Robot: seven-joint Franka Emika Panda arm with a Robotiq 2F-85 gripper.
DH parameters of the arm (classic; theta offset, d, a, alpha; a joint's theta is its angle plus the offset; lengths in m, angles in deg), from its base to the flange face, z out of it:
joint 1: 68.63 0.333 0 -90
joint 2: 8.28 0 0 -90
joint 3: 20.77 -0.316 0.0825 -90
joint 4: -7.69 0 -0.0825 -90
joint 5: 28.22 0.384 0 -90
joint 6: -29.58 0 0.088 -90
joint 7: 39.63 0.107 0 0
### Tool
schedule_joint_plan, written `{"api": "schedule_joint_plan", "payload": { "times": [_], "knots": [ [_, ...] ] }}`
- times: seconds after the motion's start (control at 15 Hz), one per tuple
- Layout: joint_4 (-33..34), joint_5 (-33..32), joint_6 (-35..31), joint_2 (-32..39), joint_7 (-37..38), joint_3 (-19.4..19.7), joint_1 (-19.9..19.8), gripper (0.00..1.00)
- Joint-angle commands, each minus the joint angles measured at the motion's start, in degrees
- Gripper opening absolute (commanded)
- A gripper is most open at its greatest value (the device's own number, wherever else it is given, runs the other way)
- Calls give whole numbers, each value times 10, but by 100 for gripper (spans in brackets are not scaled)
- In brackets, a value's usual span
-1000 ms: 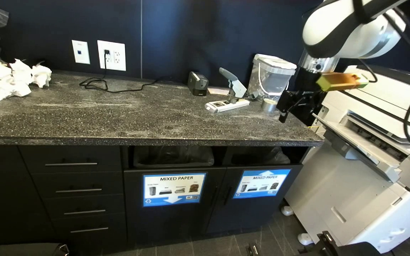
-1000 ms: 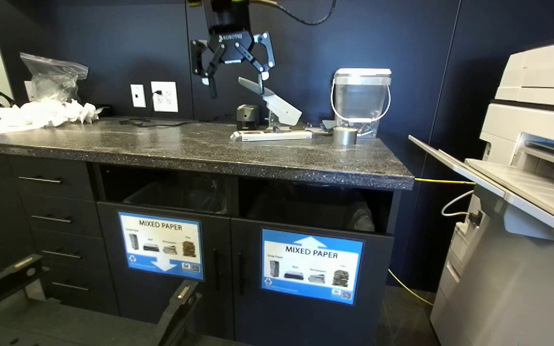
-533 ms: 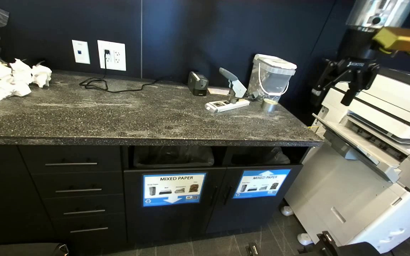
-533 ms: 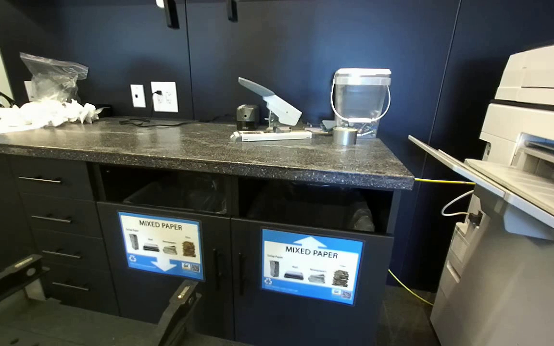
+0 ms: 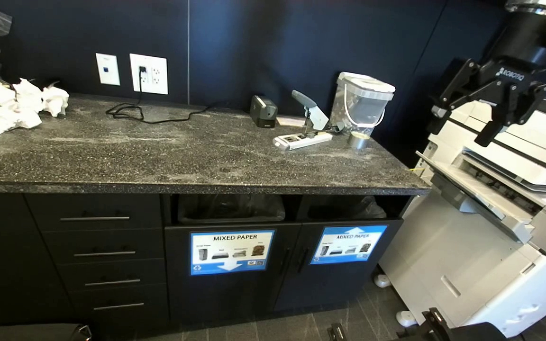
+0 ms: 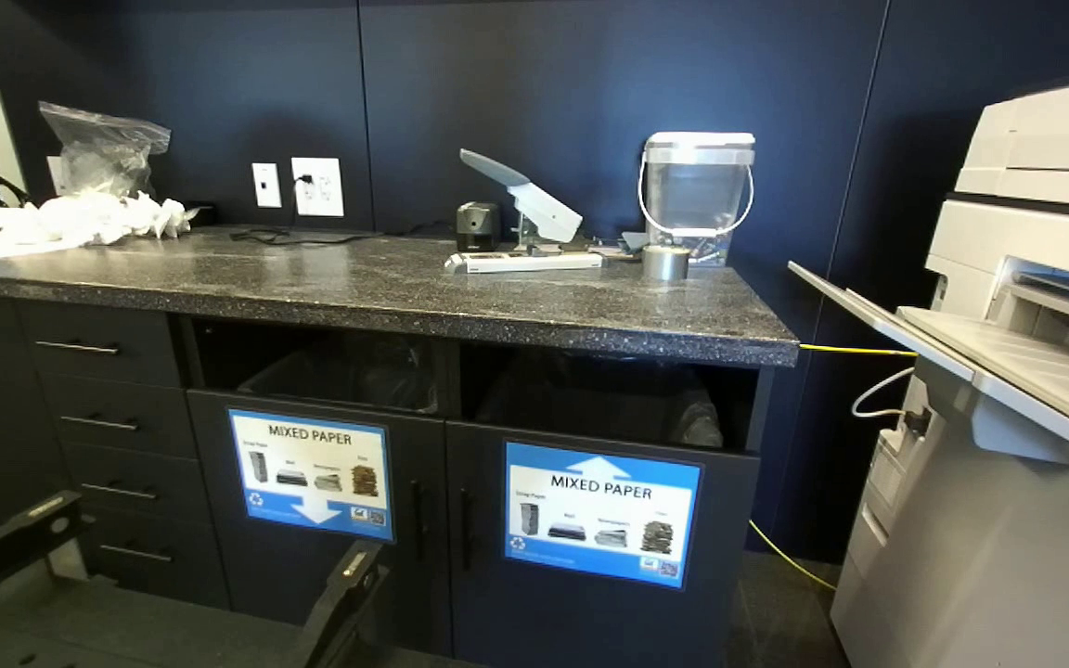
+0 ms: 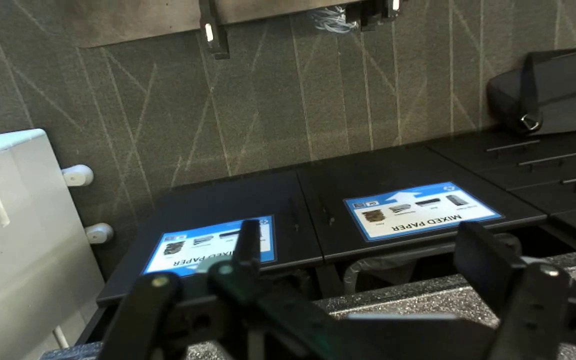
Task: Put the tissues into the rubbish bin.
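My gripper (image 5: 459, 133): high at the upper right of an exterior view, pointing down at a slight tilt, seen against the white printer (image 5: 472, 255).
My fingers (image 5: 491, 131): spread wide apart, released; in the wrist view they rise from the bottom, the one at that picture's left covering part of a blue-and-white sign (image 7: 198, 247).
My wrist (image 5: 522, 40): black, leading up and out at the top right corner.
My shift: a second ago I was by the right end of the speckled dark countertop (image 5: 183, 156) in that exterior picture; now I am farther right and look larger. In an exterior view where I hung over the stapler (image 6: 548, 215), I have gone out past the top edge. My fingers were spread just as wide then.
Rubbish bin (image 5: 334, 286): below the countertop's right end, nearest the printer; a black door, a wide dark slot above it, and on the door that same sign.
Tissues (image 5: 29, 97): a white crumpled heap at the countertop's left end in both exterior views, well apart from me, a clear plastic bag (image 6: 108, 148) behind them; they lie as they did a second ago.
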Motion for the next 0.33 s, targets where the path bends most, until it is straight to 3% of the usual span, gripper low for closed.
{"api": "schedule_joint_plan", "payload": {
  "times": [0.0, 0.27],
  "knots": [
    [-28, 7, 9, -19, -11, -10, 11, 100],
    [-22, 2, 6, -3, -7, -9, 7, 100]
  ]
}}
